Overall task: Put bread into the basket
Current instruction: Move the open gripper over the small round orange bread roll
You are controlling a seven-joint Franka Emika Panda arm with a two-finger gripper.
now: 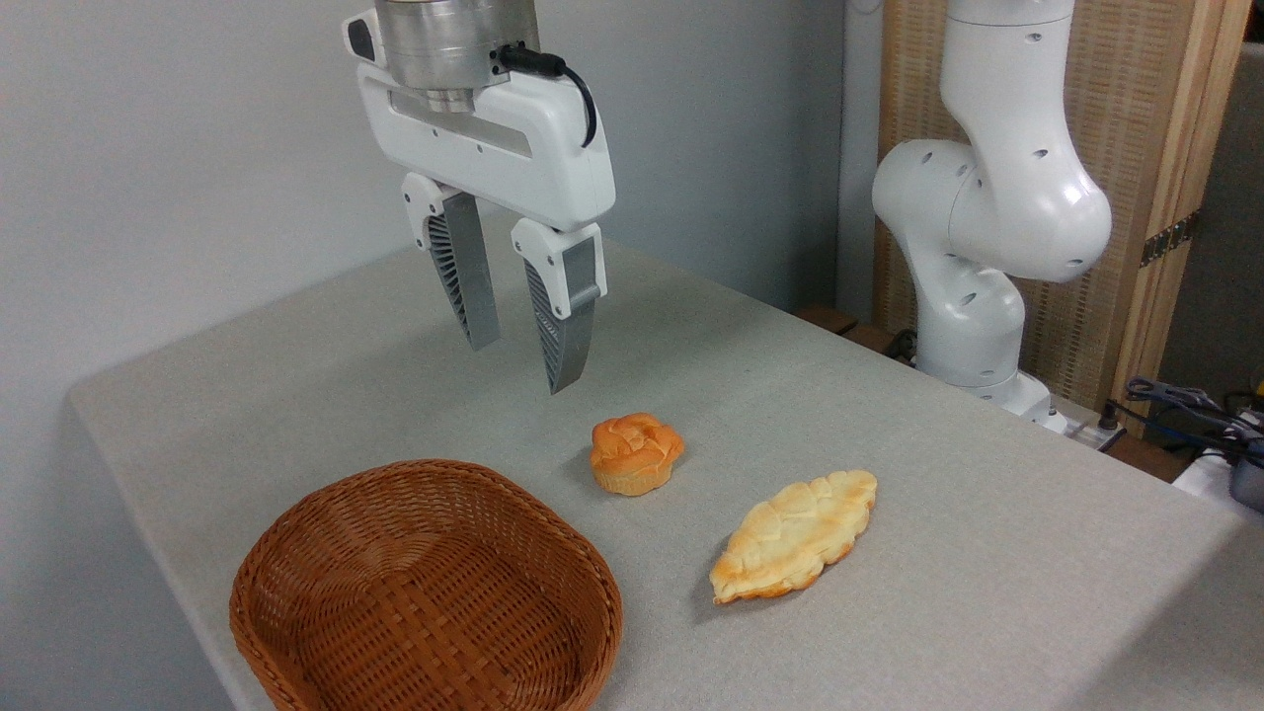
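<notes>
Sitting upright near the middle of the grey cloth-covered surface [889,415], the bread [636,452] is a small round orange-golden bun with its knotted, rose-like top facing up; being nearly round, it shows no clear long axis. It touches nothing but the surface. To its lower left, near but apart, stands the brown woven wicker basket [296,553], shallow and rounded-rectangular, with nothing inside it. To the bun's lower right, also apart, lies a flat pale-yellow leaf-shaped pastry [796,534], its long axis running from lower left to upper right, browned at its lower-left tip. Above and to the left of the bun hangs the pincer [524,363], its two ribbed grey fingers [466,272] pointing downward and spread apart with nothing between them, clear of the surface. The white arm base [973,247] rises at the surface's right edge.
</notes>
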